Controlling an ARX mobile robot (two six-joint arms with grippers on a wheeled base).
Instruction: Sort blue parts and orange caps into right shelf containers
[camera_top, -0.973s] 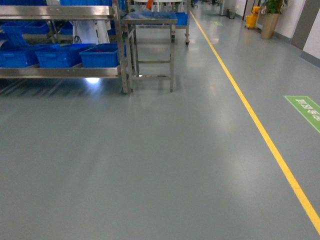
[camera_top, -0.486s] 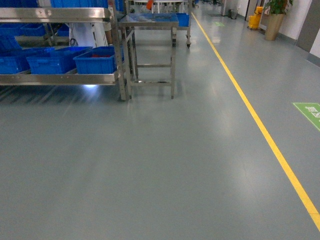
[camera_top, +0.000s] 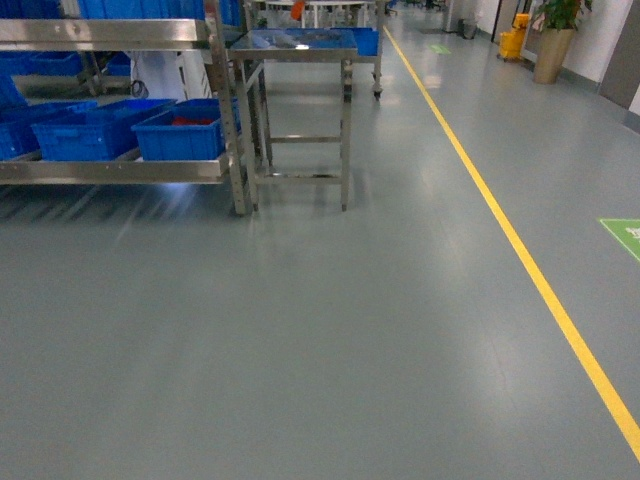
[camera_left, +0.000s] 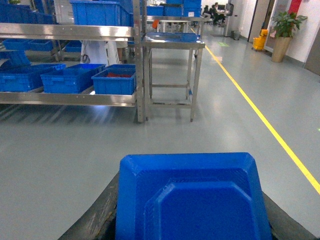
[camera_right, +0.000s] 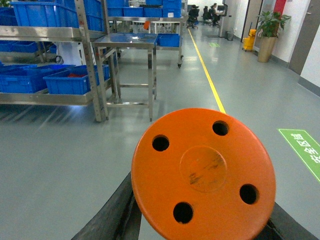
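Observation:
In the left wrist view a blue part (camera_left: 192, 197) fills the bottom, held between the black fingers (camera_left: 100, 212) of my left gripper (camera_left: 190, 222), which is shut on it. My right gripper (camera_right: 200, 222) is shut on a round orange cap (camera_right: 202, 172) with several holes; it shows in the right wrist view. The steel shelf (camera_top: 110, 170) stands ahead on the left with blue containers (camera_top: 180, 135) on its lower level. The rightmost container (camera_left: 114, 81) holds something red. Neither gripper shows in the head view.
A steel table (camera_top: 295, 45) stands just right of the shelf's end post (camera_top: 232, 150). A yellow floor line (camera_top: 530, 270) runs away on the right, with a green floor mark (camera_top: 625, 235) beyond it. Grey floor lies between me and the shelf.
The head view has rolled forward: shelf, containers and table sit lower and look nearer, and the green floor mark has slid toward the right edge.

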